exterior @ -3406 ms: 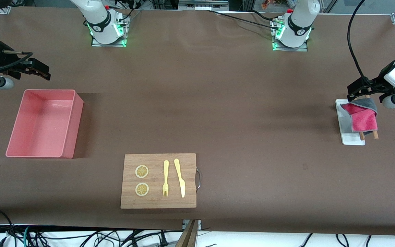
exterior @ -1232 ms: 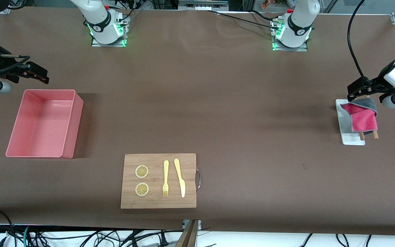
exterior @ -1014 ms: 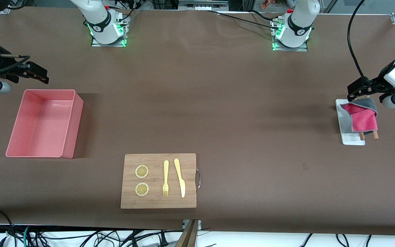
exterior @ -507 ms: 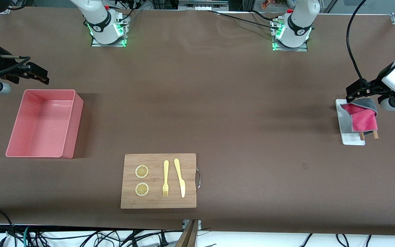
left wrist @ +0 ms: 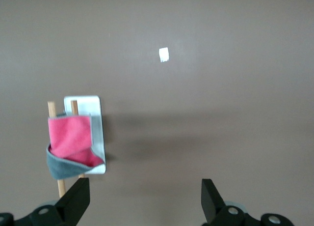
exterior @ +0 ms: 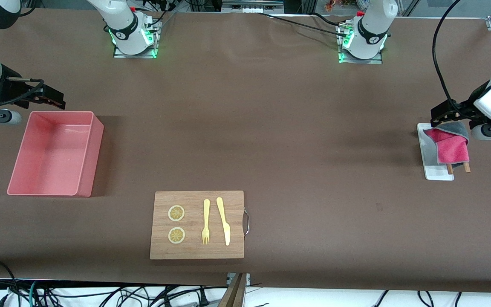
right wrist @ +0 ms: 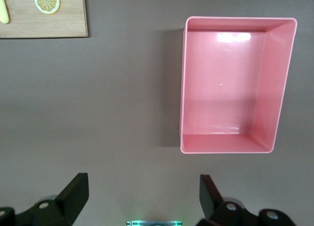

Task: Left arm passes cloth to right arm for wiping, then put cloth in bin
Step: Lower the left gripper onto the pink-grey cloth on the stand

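Observation:
The cloth, crimson-pink with a dark grey fold, lies draped over two wooden sticks on a small white tray at the left arm's end of the table. It also shows in the left wrist view. My left gripper is open and empty, hovering high above the cloth's farther edge; its fingertips show wide apart. My right gripper is open and empty, up in the air over the farther edge of the pale pink bin. The bin is empty.
A wooden cutting board with two lemon slices, a yellow fork and a yellow knife lies near the front camera. A small white scrap lies on the brown table.
The left gripper has sunk slightly and shifted a little over the cloth's farther edge. The right gripper has edged toward the table's middle, over the bin's farther edge. The cloth has not moved.

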Motion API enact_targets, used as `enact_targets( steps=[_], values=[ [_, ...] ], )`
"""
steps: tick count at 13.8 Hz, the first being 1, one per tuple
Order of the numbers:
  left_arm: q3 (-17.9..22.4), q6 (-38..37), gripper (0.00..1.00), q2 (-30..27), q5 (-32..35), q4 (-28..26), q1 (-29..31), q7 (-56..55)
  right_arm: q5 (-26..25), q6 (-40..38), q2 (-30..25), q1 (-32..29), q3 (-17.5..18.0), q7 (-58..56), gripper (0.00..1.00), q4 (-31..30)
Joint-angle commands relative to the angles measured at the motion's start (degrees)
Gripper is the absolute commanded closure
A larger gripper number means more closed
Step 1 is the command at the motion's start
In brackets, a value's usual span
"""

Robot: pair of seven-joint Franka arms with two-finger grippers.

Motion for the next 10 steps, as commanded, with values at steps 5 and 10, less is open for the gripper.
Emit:
enact_targets(
  steps=[5,10],
  values=[
    [0.0,20.9,0.0,0.6,-1.1,-18.6,17.0,18.4,-0.6,-0.5,0.6,-0.2,0.3,-1.4,0.0,1.3],
    [0.1,27.6,0.0,8.3,-0.2,-18.4,21.4,26.8,-0.6,-0.6,0.6,-0.1,0.3,-1.9,0.0,1.2]
  ],
)
